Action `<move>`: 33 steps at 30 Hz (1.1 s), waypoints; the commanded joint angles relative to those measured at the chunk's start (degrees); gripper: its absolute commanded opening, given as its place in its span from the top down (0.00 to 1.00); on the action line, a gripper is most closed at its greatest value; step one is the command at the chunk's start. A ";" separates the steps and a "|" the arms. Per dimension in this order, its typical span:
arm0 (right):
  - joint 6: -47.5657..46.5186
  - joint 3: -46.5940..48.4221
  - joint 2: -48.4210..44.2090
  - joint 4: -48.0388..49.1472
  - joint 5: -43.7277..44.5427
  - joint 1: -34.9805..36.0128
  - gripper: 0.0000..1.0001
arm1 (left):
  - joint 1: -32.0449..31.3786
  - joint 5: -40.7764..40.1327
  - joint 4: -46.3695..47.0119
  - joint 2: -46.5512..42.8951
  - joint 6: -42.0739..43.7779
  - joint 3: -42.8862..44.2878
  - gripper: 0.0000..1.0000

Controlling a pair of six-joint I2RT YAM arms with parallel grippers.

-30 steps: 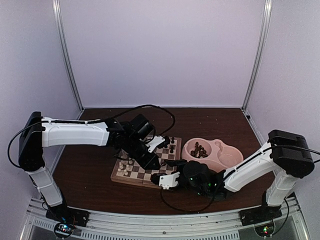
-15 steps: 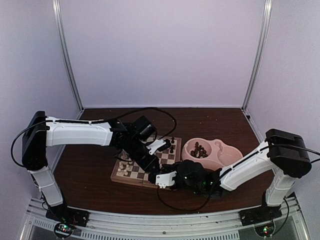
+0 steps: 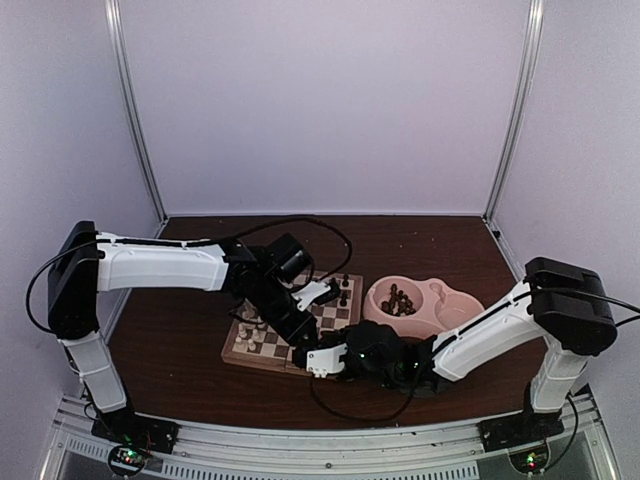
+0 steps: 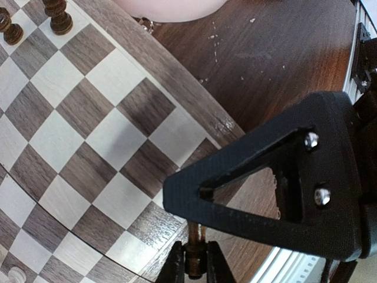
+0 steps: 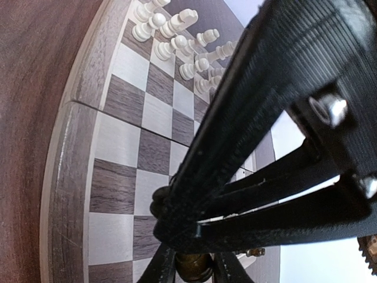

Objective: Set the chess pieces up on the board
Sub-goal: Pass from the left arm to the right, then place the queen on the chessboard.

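Above the near right part of the board (image 3: 262,348), a dark piece (image 4: 195,254) is being pinched between the pressed-together fingers of the left end effector (image 4: 195,266), as is being shown at the bottom edge of the left wrist view. From the opposite side, the right end effector (image 5: 194,268) is being held tip to tip against the left one, and its fingers are being pressed onto a dark piece as well. Judging by how the tips are meeting, the same piece appears to be gripped by both, though this cannot be told for certain. The board is being carried by the brown surface (image 3: 180,345), with its right edge just beside the pink bowl (image 3: 452,318). Cream pieces (image 5: 172,26) are being shown standing in close rows at the left end of the board. Near its far right corner, two dark pieces (image 4: 59,20) are being shown upright on neighbouring squares. In the left compartment of the bowl, more dark pieces (image 3: 398,298) are being held in a heap.
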 commanded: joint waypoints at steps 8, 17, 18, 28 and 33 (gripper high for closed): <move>0.53 2.07 2.74 -3.35 1.36 0.04 0.75 | 0.11 5.25 1.88 1.48 0.25 3.00 0.89; 1.21 1.52 1.73 -2.97 1.07 0.04 0.87 | 0.12 3.76 1.66 1.05 0.18 2.80 0.82; 1.53 1.39 1.52 -2.90 0.77 0.04 0.88 | 0.12 3.03 1.89 0.64 0.15 2.57 0.80; 9.82 -1.24 -1.07 0.31 -5.94 -1.60 0.92 | 3.61 -2.38 17.51 -15.07 -4.55 -11.82 0.47; 18.14 -3.32 -3.26 3.69 -14.36 -4.31 0.91 | 6.08 -4.19 24.92 -22.79 -6.90 -19.23 0.43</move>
